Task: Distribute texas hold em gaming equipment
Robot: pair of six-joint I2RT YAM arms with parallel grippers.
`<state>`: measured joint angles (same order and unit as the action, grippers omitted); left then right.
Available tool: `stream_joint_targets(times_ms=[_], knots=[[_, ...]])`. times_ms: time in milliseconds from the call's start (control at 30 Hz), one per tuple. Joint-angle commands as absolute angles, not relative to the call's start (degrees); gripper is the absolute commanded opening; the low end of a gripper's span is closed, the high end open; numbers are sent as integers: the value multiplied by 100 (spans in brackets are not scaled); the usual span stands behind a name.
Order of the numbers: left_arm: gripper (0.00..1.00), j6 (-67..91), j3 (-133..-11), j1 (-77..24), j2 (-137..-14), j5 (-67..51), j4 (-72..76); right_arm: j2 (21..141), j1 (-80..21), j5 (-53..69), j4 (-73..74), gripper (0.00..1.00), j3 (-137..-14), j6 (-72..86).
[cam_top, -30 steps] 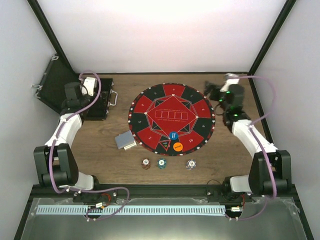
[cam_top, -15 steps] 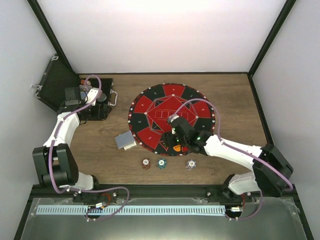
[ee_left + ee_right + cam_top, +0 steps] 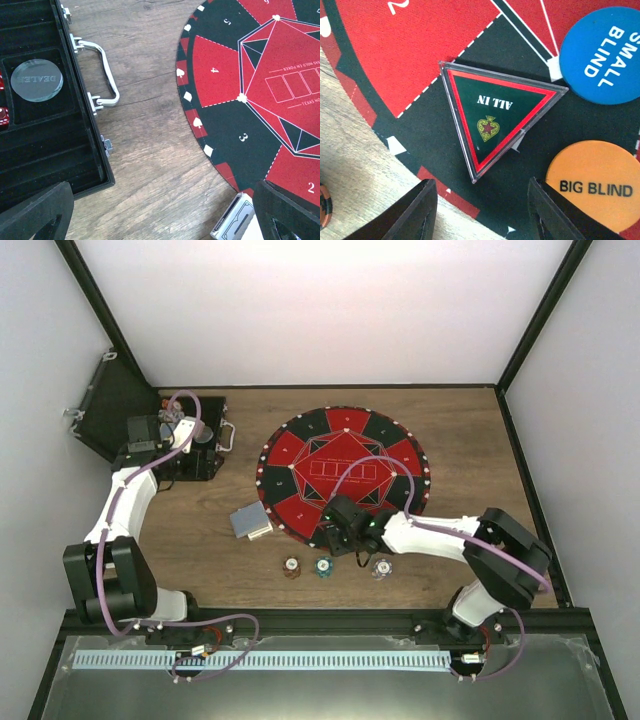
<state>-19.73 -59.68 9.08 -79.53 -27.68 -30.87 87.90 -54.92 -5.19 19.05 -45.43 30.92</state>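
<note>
The round red-and-black poker mat [image 3: 345,455] lies mid-table. My right gripper [image 3: 338,528] hovers low over its near edge, open. Just beyond its fingertips [image 3: 412,215] lies a triangular ALL IN marker [image 3: 497,112]. A blue SMALL BLIND disc [image 3: 605,55] and an orange BIG BLIND disc [image 3: 595,185] lie to its right; both are hidden under the wrist in the top view. The grey-blue card deck [image 3: 250,522] sits left of the mat. A brown, a teal and a white stack of chips stand in front. My left gripper [image 3: 190,440] is open by the case.
The open black case [image 3: 40,140] with its metal handle [image 3: 102,75] stands at the far left, holding a clear DEALER disc [image 3: 36,80] and red dice [image 3: 3,117]. The card deck's [image 3: 235,220] corner shows by my left finger. Frame posts border the table.
My right arm swung from the far right corner across the mat down to its near edge, and its jaws narrowed. The left arm barely shifted.
</note>
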Motion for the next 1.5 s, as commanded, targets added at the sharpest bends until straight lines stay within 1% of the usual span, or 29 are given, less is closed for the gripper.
stream_joint_targets(times_ms=[0, 200, 333, 433, 533, 667, 833, 900, 1000, 1233, 1467], knots=[[100, -1976, -6106, 932, -7858, -2900, -3186, 9024, -5537, -645, 1985, 50, -4916, 3087], [100, -1926, -6140, 934, -7884, -2932, -3177, 9380, -5537, -676, 1957, 42, -5143, 2964], [100, -1911, -6185, 932, -7910, -3043, -3225, 9603, -5537, -733, 1983, 41, -5285, 2908], [100, -1884, -6242, 926, -7899, -3071, -3259, 9735, -5537, -779, 2023, 36, -5363, 2888], [100, -1893, -6249, 929, -7868, -3094, -3271, 9760, -5537, -835, 2088, 35, -5389, 2892], [100, -1903, -6242, 931, -7847, -3084, -3283, 9730, -5537, -935, 2218, 36, -5390, 2883], [100, -1898, -6237, 929, -7838, -3118, -3289, 9550, -5537, -1047, 2482, 47, -5409, 2907], [100, -1898, -6244, 934, -7832, -3115, -3293, 9472, -5538, -1098, 2512, 49, -5388, 2933], [100, -1907, -6249, 932, -7815, -3166, -3319, 9499, -5537, -1124, 2483, 49, -5417, 2936], [100, -1898, -6249, 936, -7778, -3156, -3315, 9895, -5580, -1045, 2224, 44, -5623, 2868], [100, -1776, -6339, 933, -7854, -3220, -3321, 10465, -5590, -1245, 1994, 28, -6061, 2629]])
